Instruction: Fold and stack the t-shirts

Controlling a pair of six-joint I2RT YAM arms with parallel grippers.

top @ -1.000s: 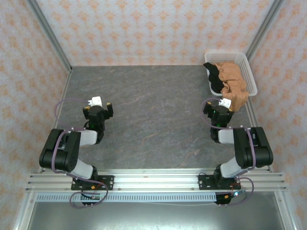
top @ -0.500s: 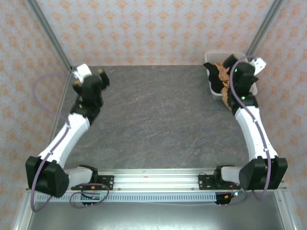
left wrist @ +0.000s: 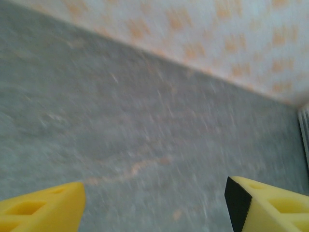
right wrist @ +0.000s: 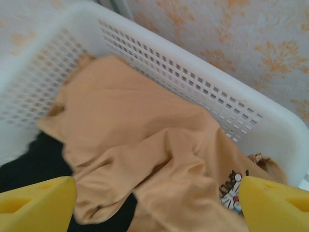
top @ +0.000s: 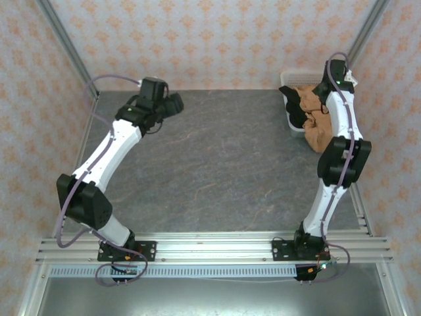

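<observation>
Both arms are reaching out from their tucked pose; the right hand (right wrist: pixel 157 193) is now hovering, spread, over the basket (right wrist: pixel 203 87), where the orange t-shirt (right wrist: pixel 145 130) is lying crumpled over the black t-shirt (right wrist: pixel 34 162); the left hand (left wrist: pixel 154 203), also spread, is swinging above the bare desk (top: pixel 217 164); a first pick is likely coming.

- Orange soft cloth t-shirt (right wrist: pixel 145 130), with a small blue, white and dark print.
- Plain black cloth t-shirt (right wrist: pixel 29 166).
- White plastic lattice basket (right wrist: pixel 193 82).
- Dark grey worktop (top: pixel 217 164), veined with pale, stone-like streaks.
- Pale cream wallpaper (top: pixel 217 39), patterned with repeating orange floral motifs.
</observation>
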